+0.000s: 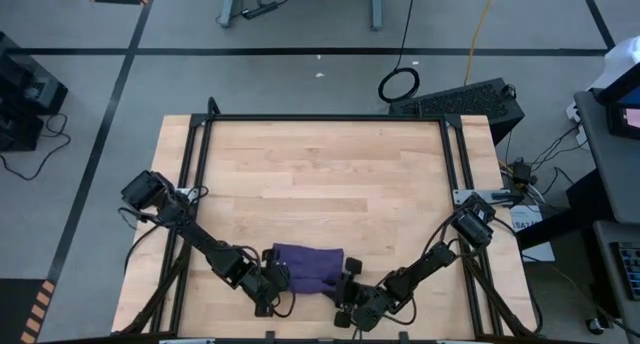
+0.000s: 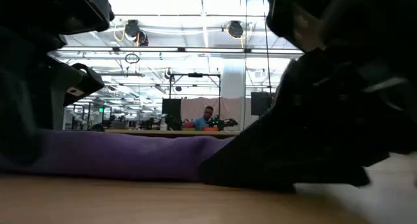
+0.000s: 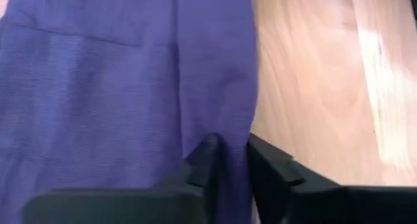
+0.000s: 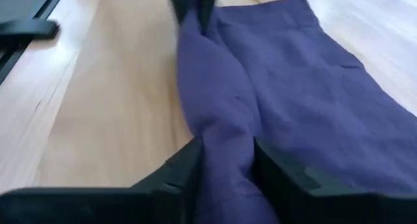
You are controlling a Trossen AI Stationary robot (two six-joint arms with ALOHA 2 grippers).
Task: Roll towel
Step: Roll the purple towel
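Note:
The purple towel [image 1: 305, 264] lies on the wooden table near its front edge, partly folded. A twisted, rolled ridge [image 4: 208, 87] runs along its near side. My left gripper [image 1: 278, 284] is at the towel's left end and my right gripper [image 1: 345, 289] at its right end, each partly open around cloth. In the right wrist view the left gripper's fingers [image 4: 195, 6] show at the ridge's far end. The low view shows the towel [image 2: 117, 155] as a flat band between the two dark arms. My left gripper has the towel's edge [image 3: 236, 129] between its two fingers at the near left corner, slanting down from the near left. The cloth there lies flat on the table and slack; how many layers cannot be told. My right gripper has the right end of the rolled ridge [image 4: 225, 142] between its two fingers, several layers bunched. The fingers come in at a low slant from the table's right and lie along the ridge. The ridge rests on the table.
Bare wood [image 1: 320, 184] stretches from the towel to the table's far edge. Black frame rails [image 1: 195, 154] run along the table's left and right sides. The front edge is close behind both grippers. A person [image 2: 207, 116] sits far off in the room.

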